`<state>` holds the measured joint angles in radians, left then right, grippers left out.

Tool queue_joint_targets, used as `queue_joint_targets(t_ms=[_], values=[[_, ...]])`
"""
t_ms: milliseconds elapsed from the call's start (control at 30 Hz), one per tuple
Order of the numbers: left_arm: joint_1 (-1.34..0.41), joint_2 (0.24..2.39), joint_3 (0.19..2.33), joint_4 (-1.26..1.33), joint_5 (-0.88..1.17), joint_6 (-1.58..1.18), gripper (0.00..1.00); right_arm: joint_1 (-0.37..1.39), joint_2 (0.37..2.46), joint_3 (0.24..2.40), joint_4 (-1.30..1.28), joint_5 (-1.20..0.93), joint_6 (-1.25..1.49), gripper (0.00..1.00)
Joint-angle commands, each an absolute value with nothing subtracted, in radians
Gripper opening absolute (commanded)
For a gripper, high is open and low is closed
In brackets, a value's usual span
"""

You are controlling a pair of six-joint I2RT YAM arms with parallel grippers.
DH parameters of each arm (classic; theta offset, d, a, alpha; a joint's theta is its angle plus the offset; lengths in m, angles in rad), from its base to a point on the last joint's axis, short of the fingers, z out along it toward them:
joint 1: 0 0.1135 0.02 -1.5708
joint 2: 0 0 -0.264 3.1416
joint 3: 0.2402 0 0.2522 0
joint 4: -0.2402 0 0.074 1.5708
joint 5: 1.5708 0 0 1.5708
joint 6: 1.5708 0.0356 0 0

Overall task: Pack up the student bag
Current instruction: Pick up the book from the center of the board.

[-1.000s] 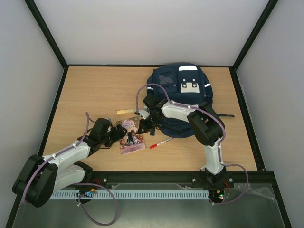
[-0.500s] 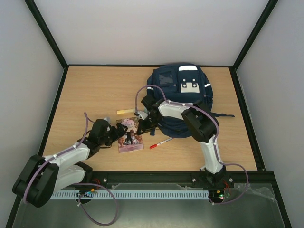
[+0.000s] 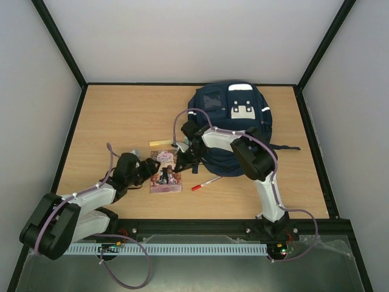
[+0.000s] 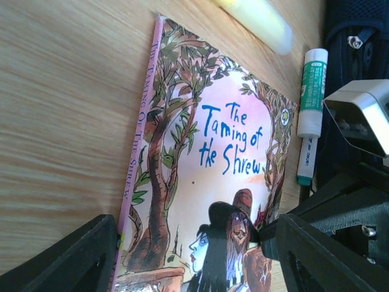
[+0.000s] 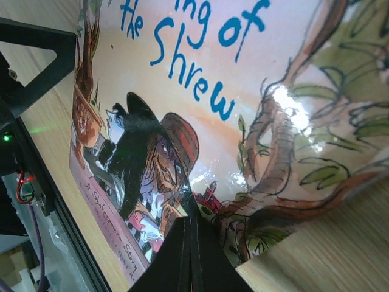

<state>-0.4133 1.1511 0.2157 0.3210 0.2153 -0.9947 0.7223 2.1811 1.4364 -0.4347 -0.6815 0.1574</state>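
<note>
1. Paperback, "The Taming of the Shrew" [image 3: 165, 177]: lies flat on the counter [image 3: 115, 115], cover up. Its long axis runs from the arms' side toward the far wall. It serves as the landmark for the entries below.
2. Student bag [image 3: 234, 118]: lies beyond the paperback and to its right, front patch up. Its near-left edge is close to the paperback's far-right corner. Whether any compartment is unzipped cannot be told.
3. Left fingers [image 4: 85, 255]: spread wide at the paperback's near-left part, by the spine. They hold nothing.
4. Right fingers [image 5: 189, 255]: pressed together to a point, with the tip over the cover near the paperback's right edge. Nothing shows between them.
5. Red pen [image 3: 205, 184]: on the counter near the paperback's near-right corner, apart from it.
6. Bearing, as a judgement: the bag lies far-right of the paperback, on the right arm's side, so that arm is the nearer one. The right fingers sit between paperback and bag, and the left fingers are on the side away from the bag.
</note>
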Motion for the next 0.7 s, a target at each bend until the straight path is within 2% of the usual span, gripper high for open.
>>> queue_joint_targets(t_ms=[0,267,600,667], values=[[-0.443,1.138,0.205,0.17,0.47,-1.024,0.73,0.745,2.357,1.367,-0.495,-0.408,0.149,0.01],[-0.443,1.045,0.225,0.107,0.527,-1.007,0.59,0.745,2.361,1.375,-0.499,-0.423,0.145,0.01],[-0.443,1.017,0.219,0.227,0.538,-1.067,0.59,0.746,2.359,1.371,-0.497,-0.439,0.14,0.01],[-0.443,1.014,0.222,0.191,0.493,-1.093,0.68,0.746,2.362,1.371,-0.497,-0.441,0.138,0.01]])
